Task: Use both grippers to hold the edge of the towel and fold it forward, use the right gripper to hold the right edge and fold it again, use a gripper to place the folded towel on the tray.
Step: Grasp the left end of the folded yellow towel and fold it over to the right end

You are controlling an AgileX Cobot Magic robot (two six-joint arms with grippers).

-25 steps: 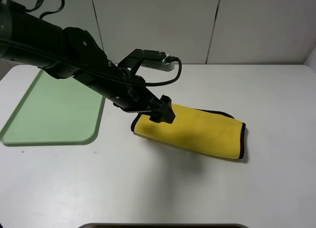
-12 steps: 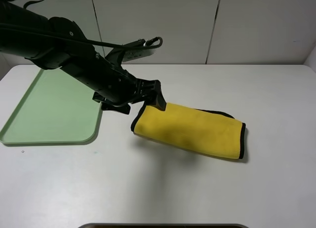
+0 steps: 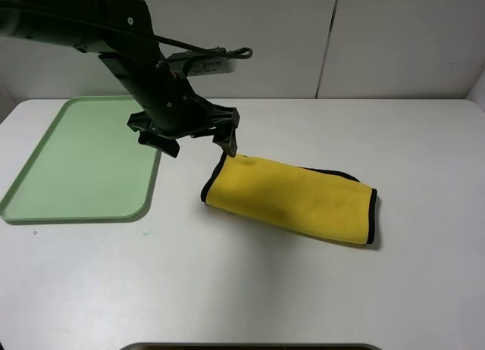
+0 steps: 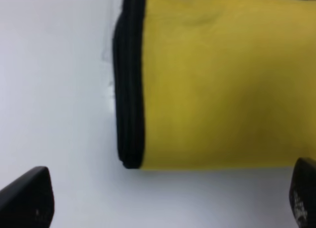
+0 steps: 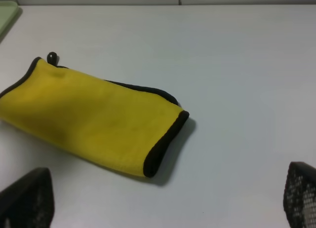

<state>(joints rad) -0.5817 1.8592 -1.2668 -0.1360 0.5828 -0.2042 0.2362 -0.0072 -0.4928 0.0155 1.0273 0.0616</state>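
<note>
A folded yellow towel (image 3: 292, 198) with black trim lies flat on the white table, right of centre. It also shows in the left wrist view (image 4: 222, 85) and the right wrist view (image 5: 94, 117). My left gripper (image 3: 195, 142) hangs open and empty just above and behind the towel's left end; in the left wrist view the left gripper (image 4: 163, 201) has its fingertips (image 4: 27, 198) wide apart. My right gripper (image 5: 163, 201) is open and empty, back from the towel's right end, and is out of the exterior view. The green tray (image 3: 76, 160) sits at the left.
The black left arm (image 3: 98, 32) reaches in from the upper left, above the tray's far right corner. A white wall (image 3: 303, 39) backs the table. A corner of the tray (image 5: 7, 13) shows in the right wrist view.
My left gripper has drawn back and up from the towel's left end, toward the far left, and turned. The towel lies where it was.
</note>
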